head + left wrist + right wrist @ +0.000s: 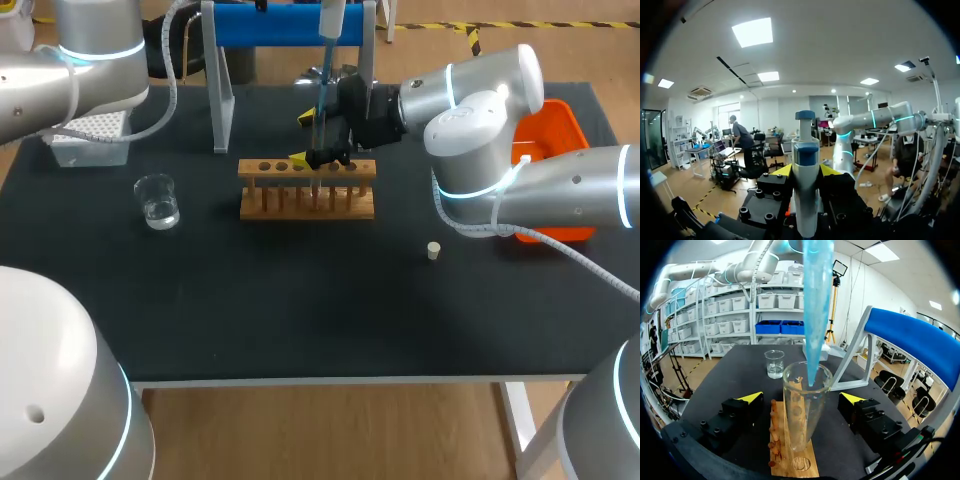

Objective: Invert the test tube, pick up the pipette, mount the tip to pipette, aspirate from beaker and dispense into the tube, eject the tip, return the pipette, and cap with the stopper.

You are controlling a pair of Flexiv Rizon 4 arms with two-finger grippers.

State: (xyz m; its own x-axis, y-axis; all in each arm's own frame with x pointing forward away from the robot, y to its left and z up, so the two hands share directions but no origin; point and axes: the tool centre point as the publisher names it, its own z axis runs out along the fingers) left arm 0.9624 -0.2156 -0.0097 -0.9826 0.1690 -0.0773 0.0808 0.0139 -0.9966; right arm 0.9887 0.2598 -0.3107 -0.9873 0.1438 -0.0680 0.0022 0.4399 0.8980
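Seemingly mid-dispense into test tube (800,425) | clasps pipette (805,200) in left gripper (805,172) | holds right gripper (801,399) wide | leaves stopper (434,250) at rack's (290,207) 4 o'clock

Light: bright, even, from overhead. Bench (300,300): matt black, evenly lit. Shadows: faint and soft, close under the rack (307,205). Glare: small glints on the beaker (158,200) left of the rack; white sheen on the right arm (560,195) right of the rack.

One beaker (157,200), one rack (258,170), one tube (800,425), one pipette (805,170), one stopper (434,250).
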